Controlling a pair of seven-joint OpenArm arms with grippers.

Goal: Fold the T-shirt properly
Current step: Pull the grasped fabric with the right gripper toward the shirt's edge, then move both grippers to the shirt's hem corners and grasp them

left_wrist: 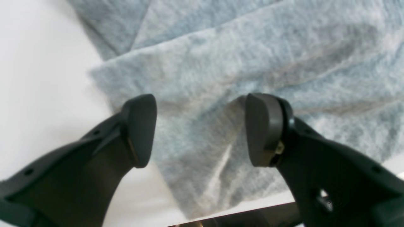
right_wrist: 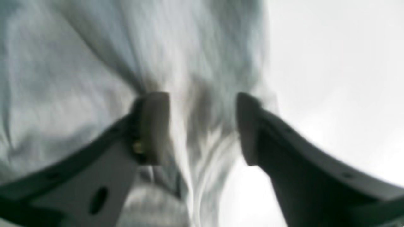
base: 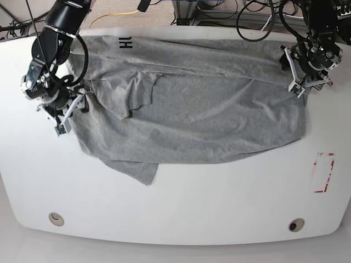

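Lying lengthwise-folded on the white table (base: 181, 203), the T-shirt (base: 208, 115) awaits the same fold on its near side; left gripper (left_wrist: 200, 129) gapes empty over one end, right gripper (right_wrist: 202, 127) half-parted, cloth below

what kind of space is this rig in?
Most likely a robotics lab or test bench, not a home. A white table bears only the T-shirt, loose cables trail over the floor behind it, and a marker of red tape sits on the tabletop.
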